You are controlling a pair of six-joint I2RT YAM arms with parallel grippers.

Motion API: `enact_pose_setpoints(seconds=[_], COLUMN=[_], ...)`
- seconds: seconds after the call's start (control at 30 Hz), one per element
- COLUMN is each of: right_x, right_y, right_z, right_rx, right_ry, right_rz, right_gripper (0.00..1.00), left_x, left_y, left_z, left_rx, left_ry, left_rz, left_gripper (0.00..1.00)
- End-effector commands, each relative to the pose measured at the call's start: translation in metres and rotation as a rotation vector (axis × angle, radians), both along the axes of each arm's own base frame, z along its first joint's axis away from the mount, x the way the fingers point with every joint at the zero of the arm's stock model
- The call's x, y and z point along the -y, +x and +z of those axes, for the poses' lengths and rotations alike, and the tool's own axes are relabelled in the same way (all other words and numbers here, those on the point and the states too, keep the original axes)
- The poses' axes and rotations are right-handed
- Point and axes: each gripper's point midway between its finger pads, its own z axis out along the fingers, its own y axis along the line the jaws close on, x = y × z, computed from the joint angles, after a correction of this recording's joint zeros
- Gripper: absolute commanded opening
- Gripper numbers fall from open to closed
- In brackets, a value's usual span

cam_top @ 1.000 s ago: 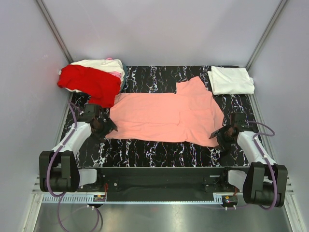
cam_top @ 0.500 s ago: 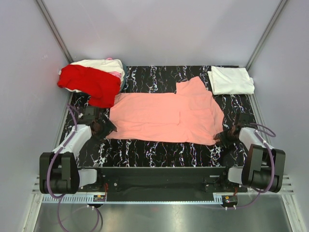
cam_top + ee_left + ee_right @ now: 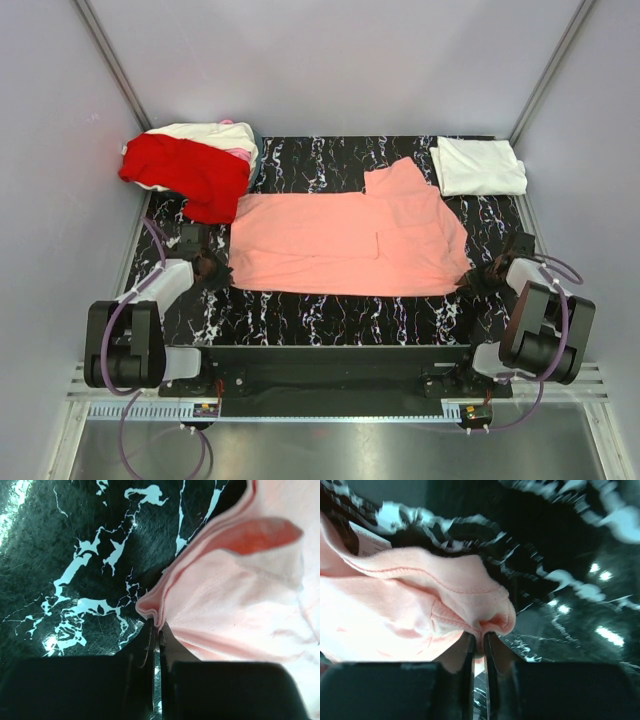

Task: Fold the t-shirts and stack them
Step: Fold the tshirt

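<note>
A salmon-pink t-shirt [image 3: 345,240] lies spread across the black marbled table [image 3: 330,310]. My left gripper [image 3: 216,270] is shut on its near left corner; the left wrist view shows the pinched fold of the pink t-shirt [image 3: 200,595] bunched at the tips of the left gripper [image 3: 158,630]. My right gripper [image 3: 478,282] is shut on the near right corner, and in the right wrist view the hem of the pink t-shirt [image 3: 420,595] puckers between the tips of the right gripper [image 3: 479,639]. A bright red t-shirt [image 3: 190,172] tops a heap at the back left. A white t-shirt [image 3: 478,166] lies folded at the back right.
The heap at the back left also holds a cream garment [image 3: 215,132] and a bit of pale pink cloth [image 3: 240,153]. Grey walls [image 3: 60,150] close in the table on three sides. The arms' bases sit on a black rail [image 3: 330,365] at the near edge.
Both grippers have closed on the pink t-shirt's near corners. The right arm moved outward to the right, and the near hem now lies straighter and tauter.
</note>
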Motion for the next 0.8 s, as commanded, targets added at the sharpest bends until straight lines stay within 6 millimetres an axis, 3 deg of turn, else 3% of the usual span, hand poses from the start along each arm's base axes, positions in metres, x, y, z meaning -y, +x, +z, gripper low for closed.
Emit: enact_pose_setpoints(seconds=[0.0, 0.13, 0.33, 0.67, 0.7, 0.77], right_x=[0.03, 0.041, 0.038, 0.037, 0.038, 0.036], right_y=[-0.005, -0.011, -0.023, -0.043, -0.047, -0.048], right_z=[-0.004, 0.006, 0.02, 0.052, 0.052, 0.054], right_rx=[-0.027, -0.006, 0.016, 0.043, 0.03, 0.048], right_ry=[-0.07, -0.09, -0.103, -0.151, -0.166, -0.164], right_rz=[-0.035, -0.063, -0.11, -0.182, -0.187, -0.191], right_gripper=[0.12, 0.0, 0.0, 0.0, 0.03, 0.36], left_x=[-0.013, -0.008, 0.012, 0.018, 0.018, 0.021], left_y=[0.017, 0.009, -0.019, -0.069, -0.075, -0.076], left_z=[0.012, 0.027, 0.031, 0.035, 0.031, 0.036], left_rx=[0.062, 0.085, 0.082, 0.077, 0.07, 0.103], left_ry=[0.057, 0.035, -0.027, -0.107, -0.109, -0.131], left_rz=[0.031, 0.032, 0.024, 0.149, 0.155, 0.148], left_gripper=[0.0, 0.0, 0.0, 0.03, 0.06, 0.27])
